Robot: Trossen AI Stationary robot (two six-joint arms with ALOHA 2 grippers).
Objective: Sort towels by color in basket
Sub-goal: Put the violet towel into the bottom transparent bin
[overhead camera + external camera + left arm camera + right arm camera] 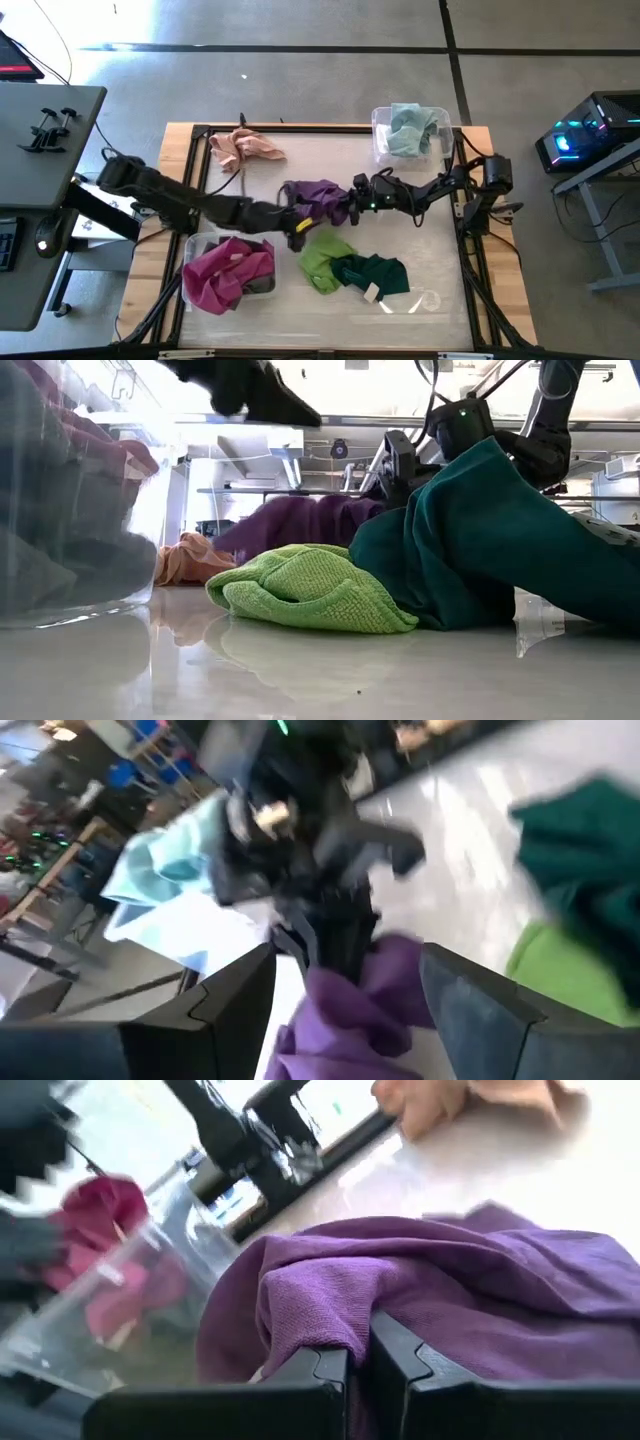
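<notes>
Fingers: right gripper (358, 1355) pinching purple towel (480, 1295); left gripper (345, 1010) spread wide around same towel, mid-table.

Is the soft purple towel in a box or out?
Out: the soft purple towel lies bunched on the table, pinched by the right gripper.

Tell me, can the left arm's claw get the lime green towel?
Probably yes. The left claw, open, hovers by the purple towel, right next to the lime green towel, whose near side lies uncovered; the dark green towel overlaps only its far edge.
</notes>
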